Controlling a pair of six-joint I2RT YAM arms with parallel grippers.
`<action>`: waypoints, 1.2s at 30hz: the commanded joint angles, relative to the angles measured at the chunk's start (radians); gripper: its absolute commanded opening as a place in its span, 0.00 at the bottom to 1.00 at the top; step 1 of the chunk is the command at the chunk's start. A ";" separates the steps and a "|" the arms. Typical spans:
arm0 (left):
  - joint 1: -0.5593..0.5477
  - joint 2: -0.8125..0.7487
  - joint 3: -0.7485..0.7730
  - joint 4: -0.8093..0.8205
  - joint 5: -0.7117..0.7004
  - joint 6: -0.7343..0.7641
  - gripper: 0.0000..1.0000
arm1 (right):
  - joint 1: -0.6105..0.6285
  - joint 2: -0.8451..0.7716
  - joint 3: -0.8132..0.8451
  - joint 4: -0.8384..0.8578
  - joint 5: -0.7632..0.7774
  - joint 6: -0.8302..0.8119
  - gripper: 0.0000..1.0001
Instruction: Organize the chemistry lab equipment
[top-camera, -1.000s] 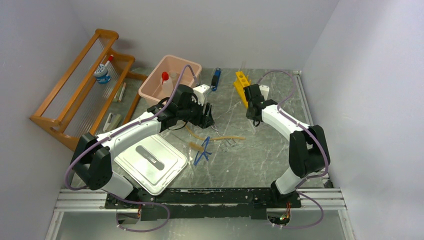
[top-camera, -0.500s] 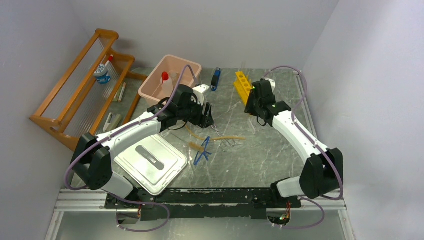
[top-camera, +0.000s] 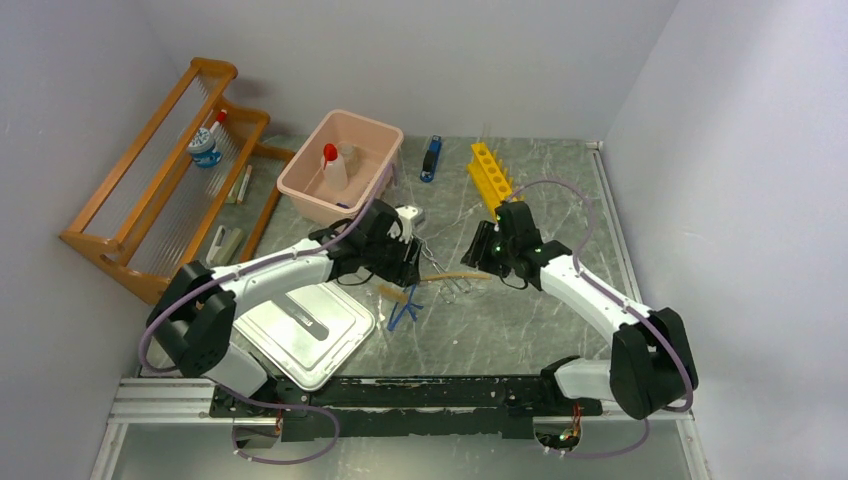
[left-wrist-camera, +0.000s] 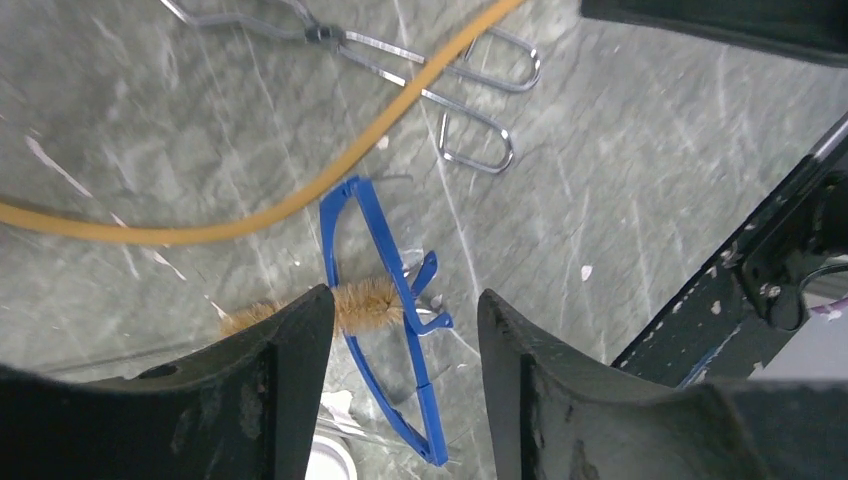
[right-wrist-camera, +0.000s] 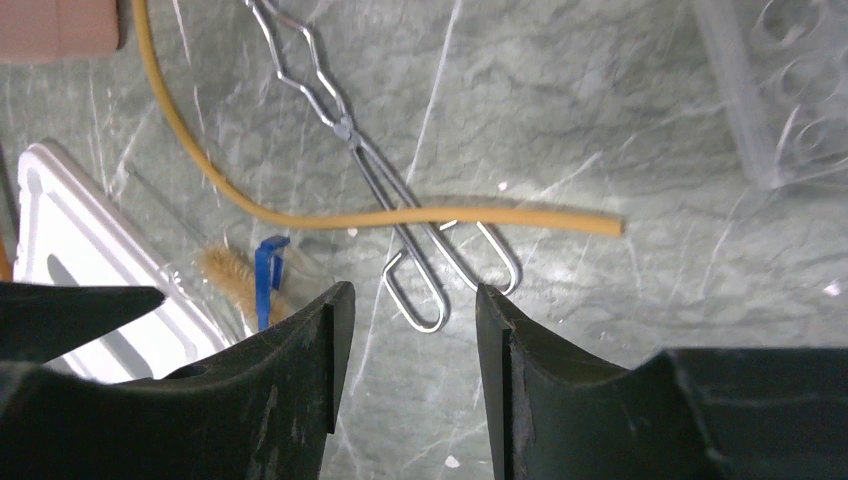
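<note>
Our left gripper (left-wrist-camera: 402, 305) hangs with jaws apart and empty, just above the blue safety glasses (left-wrist-camera: 372, 240) and a bristle brush (left-wrist-camera: 355, 305). Our right gripper (right-wrist-camera: 412, 295), likewise parted and empty, hovers over the thin metal tongs (right-wrist-camera: 347, 127) and tan rubber hose (right-wrist-camera: 550, 220), all mid-table (top-camera: 540, 330).

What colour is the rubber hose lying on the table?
The hose is tan-yellow, clearest in the right wrist view.

Pale grey walls (top-camera: 430, 60) close 3 sides around a grey-green marbled table (top-camera: 500, 330); a wooden rack (top-camera: 150, 200) stands at the upper left, a metal rail (top-camera: 160, 400) crosses the bottom edge
</note>
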 joint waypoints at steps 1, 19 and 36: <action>-0.029 0.046 -0.050 0.029 0.016 -0.046 0.57 | 0.015 -0.058 -0.052 0.074 -0.055 0.059 0.51; -0.106 0.242 0.038 0.103 0.015 -0.079 0.16 | 0.017 -0.202 -0.061 -0.041 -0.041 -0.011 0.49; -0.140 0.145 0.006 0.327 0.448 -0.239 0.05 | 0.015 -0.353 -0.049 -0.149 0.092 0.032 0.48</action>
